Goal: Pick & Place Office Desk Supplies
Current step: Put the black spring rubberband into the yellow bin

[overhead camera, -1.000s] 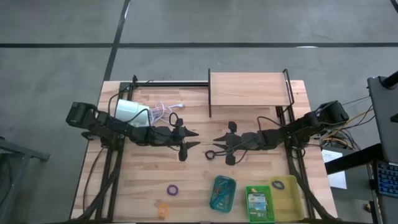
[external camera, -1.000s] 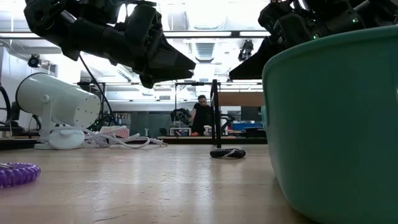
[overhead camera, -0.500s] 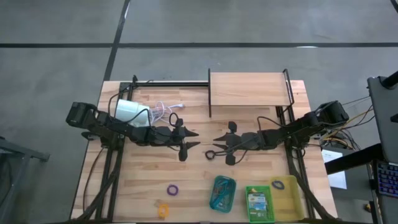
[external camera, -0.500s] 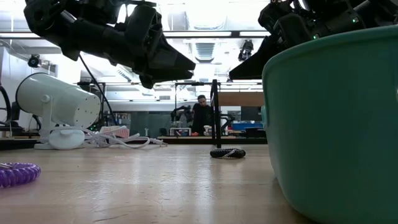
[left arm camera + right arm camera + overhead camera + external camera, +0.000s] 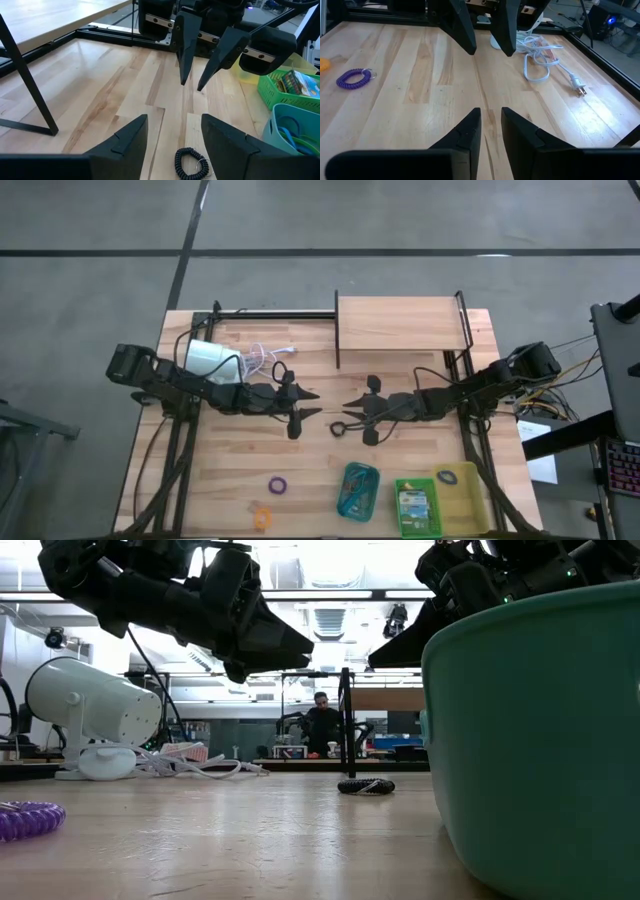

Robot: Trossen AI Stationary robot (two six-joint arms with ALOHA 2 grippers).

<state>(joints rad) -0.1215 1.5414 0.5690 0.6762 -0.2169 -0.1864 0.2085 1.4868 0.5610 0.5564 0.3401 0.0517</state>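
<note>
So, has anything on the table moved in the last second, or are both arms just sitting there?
Nothing on the table has visibly changed. The left gripper and right gripper hang mid-table, facing each other, jaws parted and empty. The black coil lies on the wood between them, the purple coil sits loose near the front, and the lamp is at the back left. Only a person far behind the table shifted slightly.

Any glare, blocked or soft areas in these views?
Low view: bright ceiling lights behind leave both arms as silhouettes; the teal tray, close to the lens, blocks the right side. Right wrist view: sheen on the table by the white cord. High view: evenly lit.
</note>
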